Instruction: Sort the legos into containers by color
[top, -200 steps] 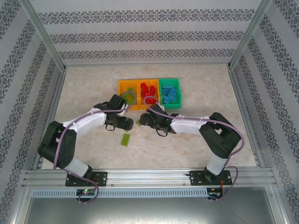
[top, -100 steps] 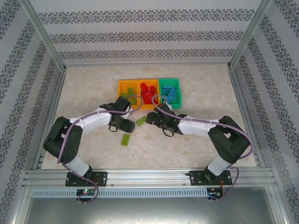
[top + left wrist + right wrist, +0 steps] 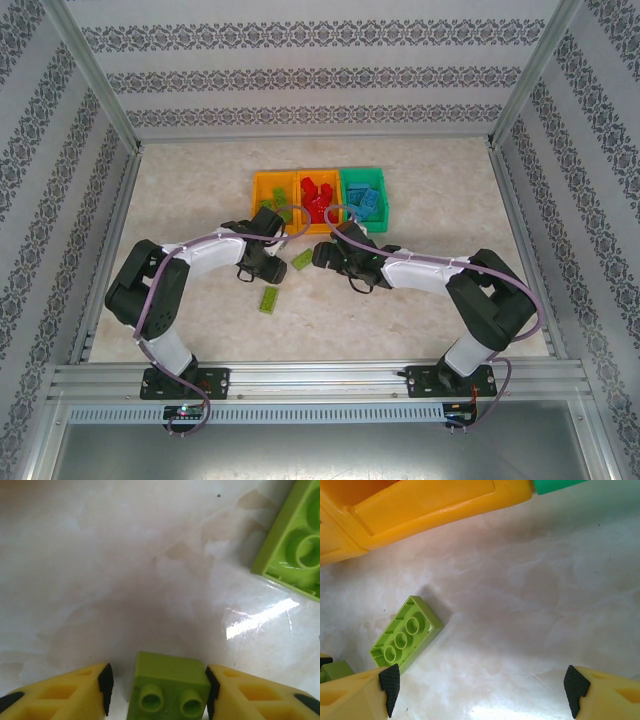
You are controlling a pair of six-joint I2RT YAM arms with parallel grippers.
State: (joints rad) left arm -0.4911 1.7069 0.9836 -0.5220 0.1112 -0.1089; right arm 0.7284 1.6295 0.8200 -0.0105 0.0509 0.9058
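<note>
The big green brick [image 3: 292, 540] runs off the right edge; the small green brick [image 3: 170, 690] is cut off at the bottom.

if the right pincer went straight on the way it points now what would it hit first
Probably bare table beside the upturned lime brick; the orange bin lies farther on. Depth is unclear.
</note>
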